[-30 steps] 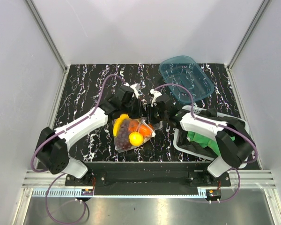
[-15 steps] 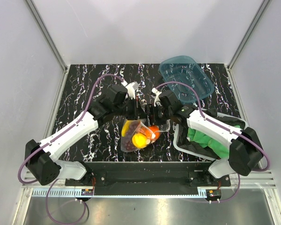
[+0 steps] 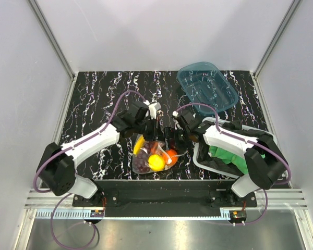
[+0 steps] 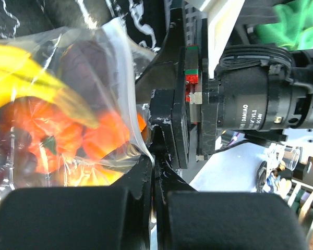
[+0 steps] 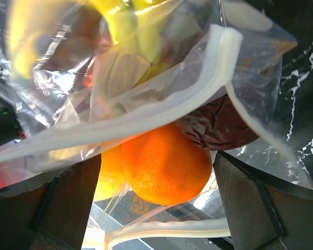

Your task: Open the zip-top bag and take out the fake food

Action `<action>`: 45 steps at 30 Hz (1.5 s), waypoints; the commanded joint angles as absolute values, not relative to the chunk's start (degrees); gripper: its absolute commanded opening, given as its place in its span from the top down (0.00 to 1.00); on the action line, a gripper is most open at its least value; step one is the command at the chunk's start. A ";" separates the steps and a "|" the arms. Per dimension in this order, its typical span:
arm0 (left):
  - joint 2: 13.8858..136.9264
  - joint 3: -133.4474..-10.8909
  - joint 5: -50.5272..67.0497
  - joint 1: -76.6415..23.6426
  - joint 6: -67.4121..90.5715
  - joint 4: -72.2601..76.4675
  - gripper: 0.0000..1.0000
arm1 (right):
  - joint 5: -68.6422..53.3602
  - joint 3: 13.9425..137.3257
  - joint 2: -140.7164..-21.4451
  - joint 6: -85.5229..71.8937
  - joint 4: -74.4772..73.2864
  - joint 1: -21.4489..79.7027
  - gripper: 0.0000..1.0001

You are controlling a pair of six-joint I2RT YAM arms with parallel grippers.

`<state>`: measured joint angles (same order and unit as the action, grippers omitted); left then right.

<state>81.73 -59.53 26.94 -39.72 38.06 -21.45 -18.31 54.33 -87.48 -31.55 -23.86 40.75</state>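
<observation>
L side of the table point(image 3: 94, 94) is lying bare, w/ open room out to the L wall point(image 3: 26, 104). Near table centre the L gripper point(image 4: 152, 165) is pinching one lip of the zip-top bag point(image 3: 154, 154), fingers pressed together on the film. The bag is sitting just below both grippers, close to the table's near edge; can't tell whether its bottom is touching the surface. In the R wrist view its white zip strips are standing parted, mouth gaping. Inside, the fake food point(image 3: 156, 161) is bunching up: yellow banana point(image 3: 140, 145) & a dark grape cluster on the L, orange fruit point(image 5: 167, 164) toward the R. The R gripper point(image 3: 173, 139) is facing the L one from just beside it, fingers spread wide either side of the bag mouth & the orange fruit, clamping nothing. Both wrists are crowding over the bag, leaving little gap btwn them. Farther R, the blue tub point(image 3: 207, 86) is resting at the far edge, well apart from the bag. At near R the white basket point(image 3: 200, 156) is holding a green cloth point(image 3: 227, 155); the R arm is crossing over it, & its rim is hemming in that side just beside the bag. The R wall point(image 3: 297, 104) is closing things off behind.
</observation>
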 commanded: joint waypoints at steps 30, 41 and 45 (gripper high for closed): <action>81.74 -56.25 22.77 -37.53 40.70 -13.53 1.00 | -22.06 52.72 -82.53 -30.14 -20.65 44.82 0.52; 76.47 -64.77 18.11 -36.74 29.89 -29.44 1.00 | -19.87 64.32 -75.41 -31.64 -34.71 44.82 0.67; 75.41 -63.64 18.02 -36.30 29.44 -29.79 1.00 | -15.66 67.67 -73.13 -31.99 -37.61 44.82 0.68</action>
